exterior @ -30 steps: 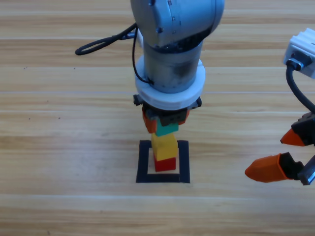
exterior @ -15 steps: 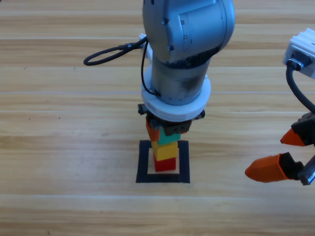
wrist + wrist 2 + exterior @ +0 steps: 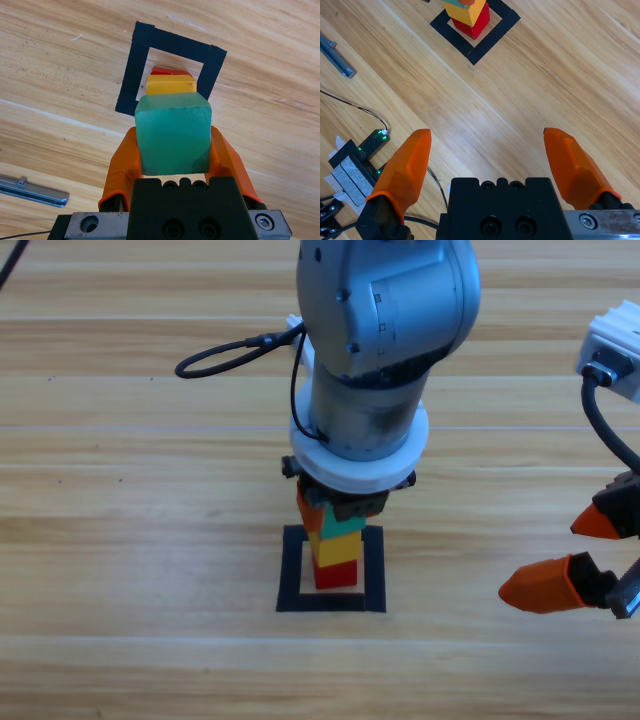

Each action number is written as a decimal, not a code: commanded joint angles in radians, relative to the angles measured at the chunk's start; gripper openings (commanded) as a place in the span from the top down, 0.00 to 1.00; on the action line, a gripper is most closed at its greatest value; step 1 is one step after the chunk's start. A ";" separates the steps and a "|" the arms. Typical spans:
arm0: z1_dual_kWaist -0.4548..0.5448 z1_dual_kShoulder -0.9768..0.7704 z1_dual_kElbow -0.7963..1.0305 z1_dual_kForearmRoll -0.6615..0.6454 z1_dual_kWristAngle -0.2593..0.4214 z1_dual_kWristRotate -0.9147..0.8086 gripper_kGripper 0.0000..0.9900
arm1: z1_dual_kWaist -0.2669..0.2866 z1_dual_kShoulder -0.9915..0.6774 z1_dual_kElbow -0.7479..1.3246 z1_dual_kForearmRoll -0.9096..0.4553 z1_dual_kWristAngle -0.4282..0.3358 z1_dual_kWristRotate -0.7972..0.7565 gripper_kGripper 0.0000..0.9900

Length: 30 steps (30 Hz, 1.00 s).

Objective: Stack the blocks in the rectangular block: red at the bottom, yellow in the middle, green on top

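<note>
The black tape frame (image 3: 331,583) lies on the wooden table (image 3: 130,540), and inside its wood-coloured middle stands the red cube (image 3: 336,574). The yellow cube (image 3: 334,550) sits directly on top of the red cube, and in the left wrist view both cubes are seen within the frame's inner opening, the red one showing only as a thin strip behind the yellow one. The left gripper (image 3: 175,150) comes down from the top of the high view and is placed above this small stack. Its two orange jaws are pressed against the two opposite sides of the teal-green cube (image 3: 173,132), so it is pinching this cube between them. In the high view the teal-green cube is just over the yellow cube, with only a narrow band of green visible under the arm's wrist; it is not possible to tell if the green cube already touches the yellow one or is a little above it. In the left wrist view the green cube seems well lined up with the cubes below. The right gripper (image 3: 590,555) waits at the right edge of the high view, well apart from the frame, and its jaws are spread wide with nothing between them. A black cable (image 3: 225,352) makes a loop hanging from the left arm.
</note>
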 commanded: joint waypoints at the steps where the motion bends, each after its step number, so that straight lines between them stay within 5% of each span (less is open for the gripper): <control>1: -0.019 0.046 0.005 0.010 0.009 0.013 0.98 | -0.015 0.001 0.030 -0.043 -0.005 -0.004 0.00; 30: -0.018 0.068 -0.004 0.010 0.011 0.023 0.98 | -0.015 -0.007 0.032 -0.043 -0.005 -0.004 0.00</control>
